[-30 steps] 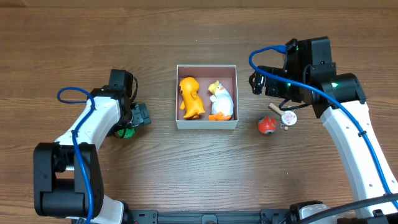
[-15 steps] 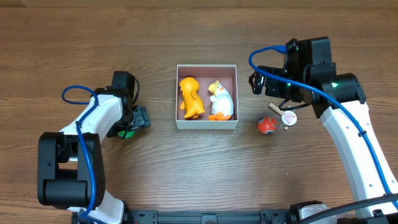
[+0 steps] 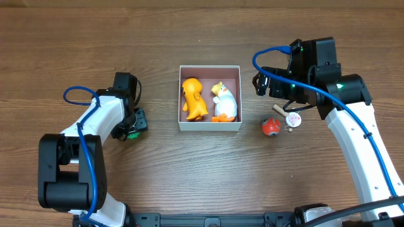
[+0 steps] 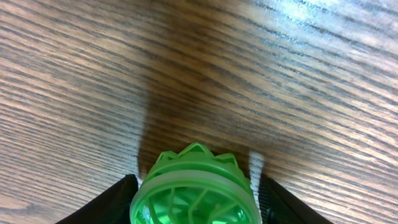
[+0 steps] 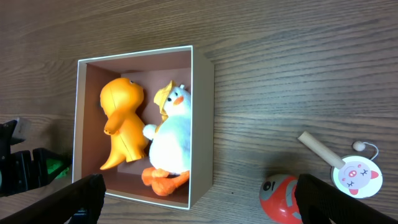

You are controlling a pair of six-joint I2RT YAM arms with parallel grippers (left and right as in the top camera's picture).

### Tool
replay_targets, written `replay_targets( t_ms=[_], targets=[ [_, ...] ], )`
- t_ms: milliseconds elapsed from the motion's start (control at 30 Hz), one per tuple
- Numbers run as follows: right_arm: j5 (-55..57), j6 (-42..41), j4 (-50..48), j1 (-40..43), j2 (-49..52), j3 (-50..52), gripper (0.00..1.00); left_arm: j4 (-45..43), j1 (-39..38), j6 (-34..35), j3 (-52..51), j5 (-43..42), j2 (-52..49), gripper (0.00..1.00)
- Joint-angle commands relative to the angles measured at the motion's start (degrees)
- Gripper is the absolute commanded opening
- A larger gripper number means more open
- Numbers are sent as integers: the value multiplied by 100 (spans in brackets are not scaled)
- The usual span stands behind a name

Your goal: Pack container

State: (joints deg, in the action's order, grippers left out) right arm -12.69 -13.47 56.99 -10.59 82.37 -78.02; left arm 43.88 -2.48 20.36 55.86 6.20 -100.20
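Note:
The container (image 3: 209, 127), a white-walled square box with a maroon inside, sits mid-table and holds an orange dinosaur toy (image 3: 194, 98) and a white duck (image 3: 225, 102). My left gripper (image 3: 134, 122) is left of the box, low on the table, its fingers (image 4: 109, 205) closed against a green ribbed toy (image 4: 194, 186). My right gripper (image 3: 261, 84) is open and empty, hovering right of the box. In the right wrist view the container (image 5: 203, 124), dinosaur (image 5: 121, 121) and duck (image 5: 171, 140) show between its spread fingers (image 5: 81, 199).
A red ball toy (image 3: 271, 127) and a pig-faced rattle drum with a wooden handle (image 3: 292, 118) lie on the wood table right of the box. Both also show in the right wrist view, ball (image 5: 283, 196) and drum (image 5: 354, 176).
My left gripper has narrowed around the green toy and moved slightly down. The right arm and the toys have not moved.

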Motion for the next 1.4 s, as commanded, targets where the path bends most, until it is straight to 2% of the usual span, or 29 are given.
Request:
replay_targets(
  t_ms=[0, 67, 533, 700, 1033, 1200, 1367],
  targets=[
    [-26, -9, -24, -33, -4, -146, 100, 157, 22, -131, 186, 17, -28, 56],
    [-26, -9, -26, -33, -4, -146, 100, 321, 22, -133, 348, 17, -28, 52],
    [-26, -9, -24, -33, -4, -146, 100, 1801, 15, -223, 2059, -92, -17, 51],
    [-26, -9, -26, -33, -4, -146, 100, 2197, -37, -444, 2778, -564, -17, 53],
    [-26, -9, -24, -33, -4, -146, 100, 2599, -984, -348, 4140, -776, -17, 58],
    [-26, -9, -24, -33, -4, -146, 100, 2435, -1591, 90, 4312, -776, -17, 59],
    [-26, -9, -26, -33, -4, -146, 100, 2315, -2031, 199, 4312, -778, -17, 58]
  ],
)
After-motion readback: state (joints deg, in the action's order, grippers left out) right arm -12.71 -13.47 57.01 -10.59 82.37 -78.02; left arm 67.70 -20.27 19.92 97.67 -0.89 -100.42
